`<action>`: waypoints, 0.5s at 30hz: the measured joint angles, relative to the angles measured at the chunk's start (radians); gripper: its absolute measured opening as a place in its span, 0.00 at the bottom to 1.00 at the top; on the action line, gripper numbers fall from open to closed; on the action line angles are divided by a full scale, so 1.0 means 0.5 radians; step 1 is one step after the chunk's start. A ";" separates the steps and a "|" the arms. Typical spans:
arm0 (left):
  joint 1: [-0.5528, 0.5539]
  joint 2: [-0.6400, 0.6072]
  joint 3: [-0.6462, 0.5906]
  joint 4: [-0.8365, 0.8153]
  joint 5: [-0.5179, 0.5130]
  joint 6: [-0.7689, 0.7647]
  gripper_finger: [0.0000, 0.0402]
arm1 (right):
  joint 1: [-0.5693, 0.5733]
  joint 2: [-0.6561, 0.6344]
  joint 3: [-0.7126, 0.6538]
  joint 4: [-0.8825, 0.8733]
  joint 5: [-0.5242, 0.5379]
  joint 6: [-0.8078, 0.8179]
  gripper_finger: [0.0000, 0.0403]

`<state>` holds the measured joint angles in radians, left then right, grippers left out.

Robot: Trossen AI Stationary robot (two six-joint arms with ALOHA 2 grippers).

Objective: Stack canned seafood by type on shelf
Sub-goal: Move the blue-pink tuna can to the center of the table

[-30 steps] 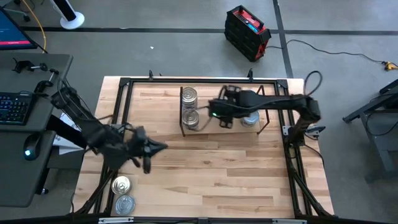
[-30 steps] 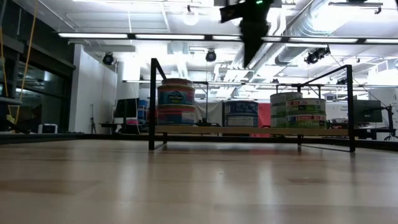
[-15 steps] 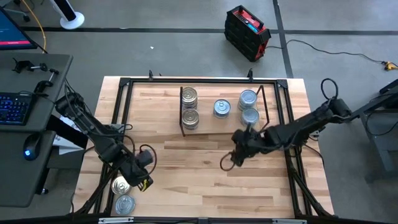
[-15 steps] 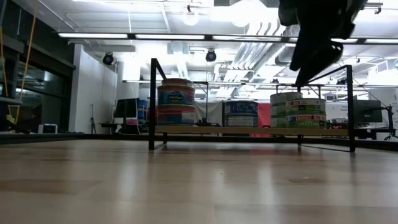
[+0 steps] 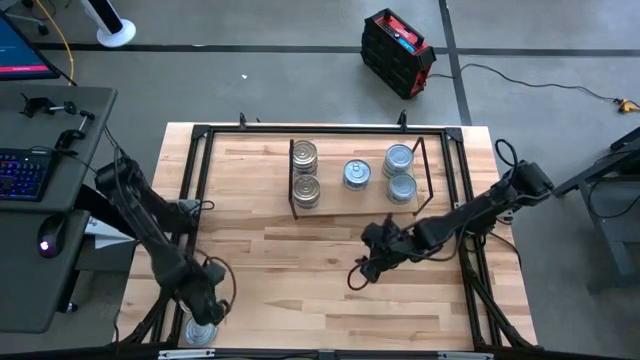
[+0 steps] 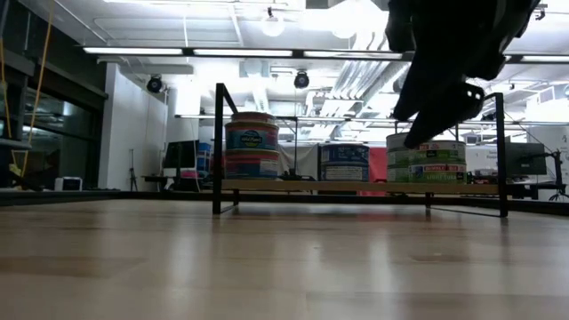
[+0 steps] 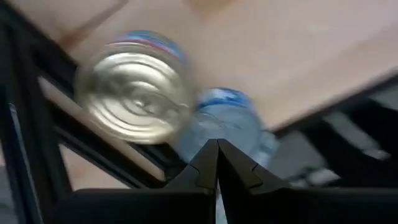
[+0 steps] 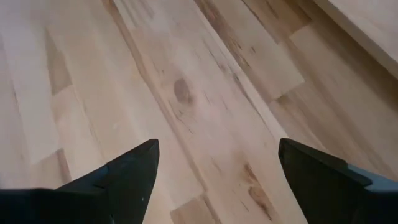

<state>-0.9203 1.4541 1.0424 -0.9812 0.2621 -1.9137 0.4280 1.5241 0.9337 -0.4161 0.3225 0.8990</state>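
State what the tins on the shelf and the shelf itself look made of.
Tins: likely metal, with shiny ringed lids and printed labels around the sides. Shelf: light board with visible grain, apparently wood; its thin uprights look like black-painted metal.

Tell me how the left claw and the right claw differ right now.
The left claw is shut, tips meeting; the right claw stands wide open and empty. The left claw hangs over the two tins at the table's front left corner, a gold-lidded tin and a silver-blue one before it; the right claw hovers over bare wood in front of the shelf. Neither holds a tin.
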 joint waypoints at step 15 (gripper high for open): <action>-0.025 0.507 0.005 -0.249 0.051 0.991 0.00 | -0.191 0.004 0.000 0.140 -0.148 -0.192 0.80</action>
<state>-0.9327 1.7076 1.0448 -1.1060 0.2874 -1.4184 0.3325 1.5261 0.9337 -0.3459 0.2486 0.8028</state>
